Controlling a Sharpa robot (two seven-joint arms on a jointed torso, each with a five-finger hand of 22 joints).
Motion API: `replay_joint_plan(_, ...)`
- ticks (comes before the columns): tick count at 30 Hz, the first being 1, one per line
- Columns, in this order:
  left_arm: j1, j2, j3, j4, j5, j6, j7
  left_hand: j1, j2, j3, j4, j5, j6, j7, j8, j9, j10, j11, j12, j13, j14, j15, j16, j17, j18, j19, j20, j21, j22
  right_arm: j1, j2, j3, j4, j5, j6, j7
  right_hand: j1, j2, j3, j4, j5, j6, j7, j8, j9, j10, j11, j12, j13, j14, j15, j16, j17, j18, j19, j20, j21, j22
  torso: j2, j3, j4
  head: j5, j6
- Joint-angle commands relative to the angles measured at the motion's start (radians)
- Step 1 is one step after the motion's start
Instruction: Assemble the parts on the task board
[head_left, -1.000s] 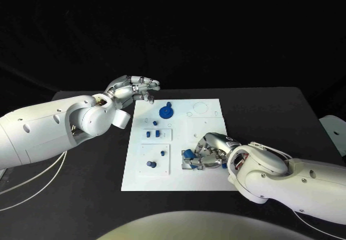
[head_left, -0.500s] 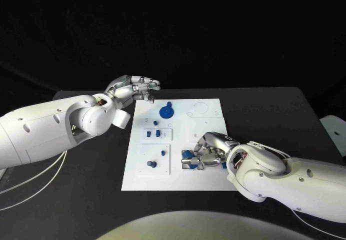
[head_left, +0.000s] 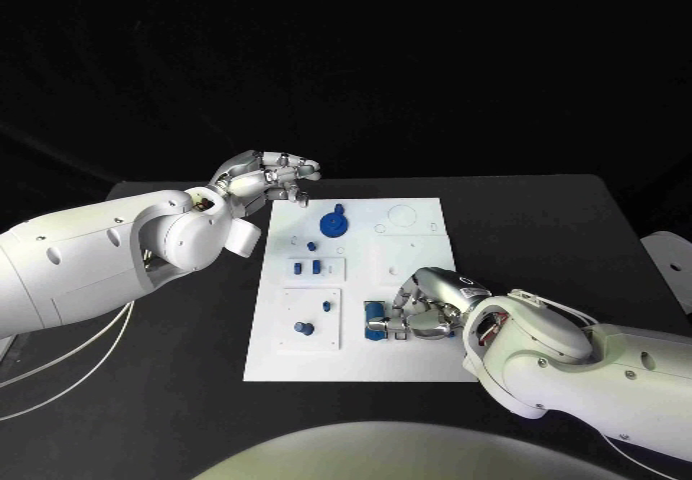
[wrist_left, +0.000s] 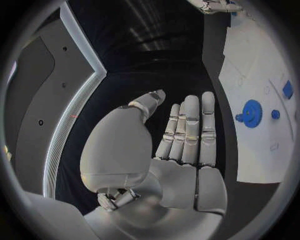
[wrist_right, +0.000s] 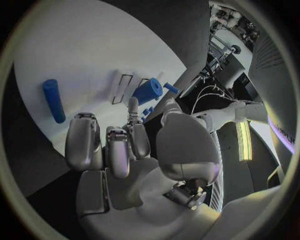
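The white task board (head_left: 411, 250) lies mid-table. My right hand (head_left: 424, 306) is bent down over its near middle, fingers curled around nothing. In the right wrist view that hand (wrist_right: 125, 150) has nothing between thumb and finger. A thicker blue cylinder (wrist_right: 150, 90) sits just beyond the fingertips and a blue rod (wrist_right: 53, 100) lies apart on the board. My left hand (head_left: 267, 178) hovers over the board's far left corner. Its fingers (wrist_left: 187, 130) are straight and hold nothing.
A round blue wheel-like part (head_left: 333, 222) sits at the board's far left, also seen as the wheel (wrist_left: 252, 112) from the left wrist. Small blue pegs (head_left: 303, 268) and a blue knob (head_left: 302, 327) stand in the left-hand panels. Black table (head_left: 562, 230) surrounds the board.
My right hand has turned and sunk a little toward the board's near edge, still closed. The left hand has stayed where it was.
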Motion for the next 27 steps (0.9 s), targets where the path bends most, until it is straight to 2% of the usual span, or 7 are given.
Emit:
replay_joint_plan(1, 0.001, 0.001, 0.001, 0.002, 0.005, 0.01, 0.004, 0.001, 0.007, -0.006, 0.0, 0.002, -0.005, 0.0, 0.004, 0.0, -0.004, 0.0, 0.003, -0.001, -0.005, 0.0, 0.003, -0.001, 0.011, 0.002, 0.003, -0.004, -0.001, -0.001, -0.013, 0.0, 0.016, -0.016, 0.002, 0.008, 0.002, 0.009, 0.004, 0.0, 0.005, 0.008, -0.001, 0.007, 0.002, 0.011, -0.002, 0.008, 0.084, 0.092, -0.004, 0.005, 0.21, -0.012, 0.016, -0.005, 0.005, 0.176, -0.001, -0.0014, -0.0014, 0.001, -0.001)
replay_joint_plan(7, 0.001, 0.002, 0.001, 0.001, 0.005, 0.01, 0.004, 0.001, 0.007, -0.006, 0.0, 0.002, -0.005, 0.0, 0.004, 0.0, -0.004, 0.0, 0.003, -0.001, -0.005, 0.0, 0.003, -0.001, 0.011, 0.002, 0.003, -0.004, -0.001, -0.001, -0.017, 0.0, 0.02, -0.008, 0.022, 0.008, 0.001, 0.011, 0.004, 0.0, 0.007, 0.01, -0.001, 0.008, 0.003, 0.01, -0.003, 0.006, 0.083, 0.093, -0.005, 0.006, 0.212, -0.012, 0.016, -0.006, 0.006, 0.176, 0.0, 0.0003, 0.0004, 0.001, -0.001)
replay_joint_plan(11, 0.001, 0.002, 0.001, 0.0, 0.005, 0.01, 0.004, 0.001, 0.007, -0.006, 0.0, 0.002, -0.005, 0.0, 0.004, 0.0, -0.004, 0.0, 0.003, -0.001, -0.005, 0.0, 0.003, -0.001, 0.011, 0.002, 0.003, -0.004, -0.001, -0.001, -0.007, 0.0, 0.016, 0.003, 0.029, 0.014, 0.016, 0.026, 0.01, -0.001, 0.026, 0.009, -0.003, 0.007, 0.007, 0.01, -0.004, 0.004, 0.083, 0.092, -0.007, 0.006, 0.211, -0.012, 0.017, -0.008, 0.006, 0.177, 0.0, -0.0004, 0.0012, 0.001, -0.001)
replay_joint_plan(17, 0.001, 0.003, 0.001, 0.0, 0.005, 0.011, 0.003, 0.001, 0.008, -0.006, 0.001, 0.002, -0.005, 0.0, 0.005, 0.0, -0.006, 0.0, 0.004, -0.001, -0.006, 0.0, 0.004, -0.002, 0.011, 0.002, 0.003, -0.004, -0.002, -0.001, 0.0, 0.0, 0.009, 0.008, 0.037, 0.018, 0.134, 0.055, 0.029, -0.005, 0.041, 0.005, -0.005, 0.001, 0.013, 0.012, -0.007, 0.008, 0.088, 0.093, -0.009, 0.007, 0.216, -0.013, 0.019, -0.011, 0.009, 0.178, 0.001, -0.0011, 0.0013, -0.001, -0.001)
replay_joint_plan(19, 0.001, 0.002, 0.001, 0.0, 0.005, 0.011, 0.002, 0.001, 0.008, -0.006, 0.001, 0.002, -0.005, 0.0, 0.005, 0.0, -0.006, 0.0, 0.004, -0.001, -0.006, 0.0, 0.004, -0.002, 0.011, 0.002, 0.003, -0.004, -0.002, -0.001, 0.001, 0.0, 0.004, 0.008, 0.04, 0.018, 0.178, 0.064, 0.034, -0.006, 0.061, 0.004, -0.006, -0.003, 0.012, 0.013, -0.008, 0.009, 0.091, 0.093, -0.01, 0.007, 0.218, -0.013, 0.019, -0.012, 0.01, 0.179, 0.001, -0.0018, 0.001, -0.001, -0.002)
replay_joint_plan(25, 0.001, 0.002, 0.0, 0.001, 0.005, 0.01, 0.002, 0.001, 0.008, -0.006, 0.001, 0.002, -0.005, 0.0, 0.005, 0.0, -0.006, 0.0, 0.004, -0.001, -0.006, 0.0, 0.004, -0.002, 0.011, 0.002, 0.003, -0.004, -0.002, -0.001, 0.008, 0.0, -0.019, 0.002, 0.051, 0.017, 0.277, 0.079, 0.048, -0.009, 0.073, 0.008, -0.01, -0.014, 0.008, 0.019, -0.012, 0.021, 0.102, 0.095, -0.013, 0.009, 0.225, -0.014, 0.021, -0.014, 0.014, 0.18, 0.001, -0.0016, 0.0016, 0.001, -0.004)
replay_joint_plan(27, 0.001, 0.002, 0.0, 0.001, 0.005, 0.01, 0.002, 0.001, 0.008, -0.006, 0.001, 0.002, -0.005, 0.0, 0.005, 0.0, -0.006, 0.0, 0.004, -0.001, -0.006, 0.0, 0.004, -0.002, 0.011, 0.002, 0.003, -0.004, -0.002, -0.001, 0.011, 0.0, -0.025, 0.0, 0.055, 0.017, 0.303, 0.076, 0.05, -0.009, 0.071, 0.011, -0.012, -0.017, 0.007, 0.02, -0.013, 0.024, 0.105, 0.095, -0.014, 0.009, 0.226, -0.014, 0.021, -0.015, 0.014, 0.18, 0.001, -0.0011, 0.0024, 0.002, -0.005)
